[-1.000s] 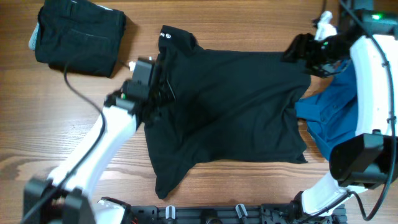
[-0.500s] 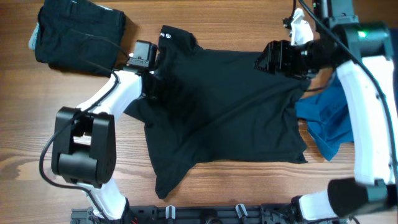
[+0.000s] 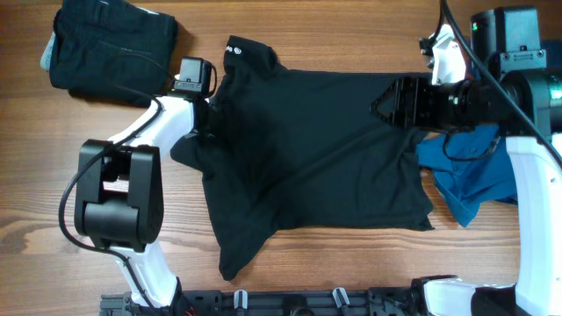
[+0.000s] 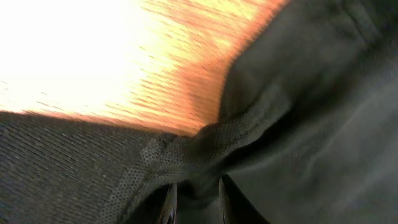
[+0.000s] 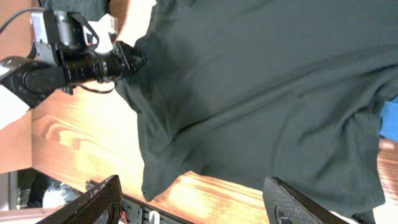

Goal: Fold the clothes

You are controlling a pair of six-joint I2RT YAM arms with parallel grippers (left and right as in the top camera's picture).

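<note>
Black shirt (image 3: 316, 158): spread loosely and creased across the middle of the table (image 3: 334, 272), with its collar (image 3: 239, 51), which bears small white marks, toward the far left, and one sleeve (image 3: 235, 250) trailing toward the near edge
Left gripper (image 4: 196, 200): down at the shirt's left shoulder, just below the collar, its two fingertips drawn close together and pinching a bunched fold of the shirt's mesh-textured fabric; bright bare wood shows beyond the fold in the left wrist view
Left arm (image 3: 162, 132): doubled back on itself beside the shirt's left edge, its white link reaching from the base up to the shoulder of the garment
Right gripper (image 5: 193, 202): fingers spread wide with nothing between them, held in the air over the far right part of the shirt
Right wrist view: takes in most of the shirt from above, across to the left arm at the opposite shoulder
Blue garment (image 3: 470, 175): crumpled at the right side of the table, touching the shirt's right edge and partly hidden beneath the right arm (image 3: 527, 202)
Folded dark garment (image 3: 110, 48): a compact stack at the far left corner of the table, apart from the shirt and near the left arm's wrist
</note>
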